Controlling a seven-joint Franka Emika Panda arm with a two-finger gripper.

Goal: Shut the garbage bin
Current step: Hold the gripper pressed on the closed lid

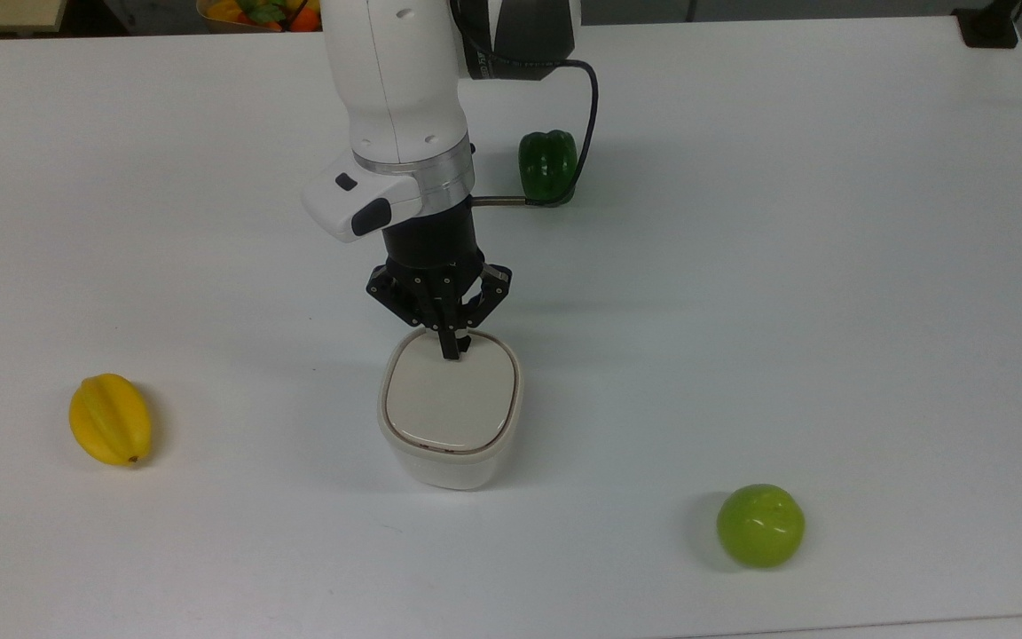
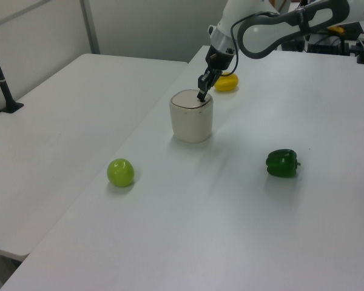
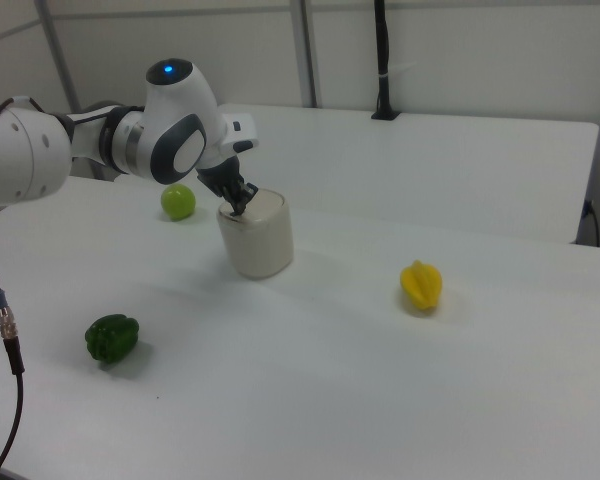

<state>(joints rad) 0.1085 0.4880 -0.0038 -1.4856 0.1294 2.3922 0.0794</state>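
Note:
The cream-white garbage bin [image 1: 449, 444] [image 2: 191, 121] [image 3: 258, 240] stands mid-table. Its beige lid [image 1: 449, 395] lies flat down inside the rim. My gripper [image 1: 452, 353] [image 2: 201, 97] [image 3: 241, 209] points down with its fingers shut together, and their tips rest on the lid's far edge in the top view, by the back rim. Nothing is held between the fingers.
A yellow starfruit [image 1: 110, 419] lies at the top view's left. A green apple [image 1: 760, 524] sits at the top view's lower right, a green bell pepper [image 1: 548, 166] behind the arm. The white table [image 1: 830, 266] spreads wide around the bin.

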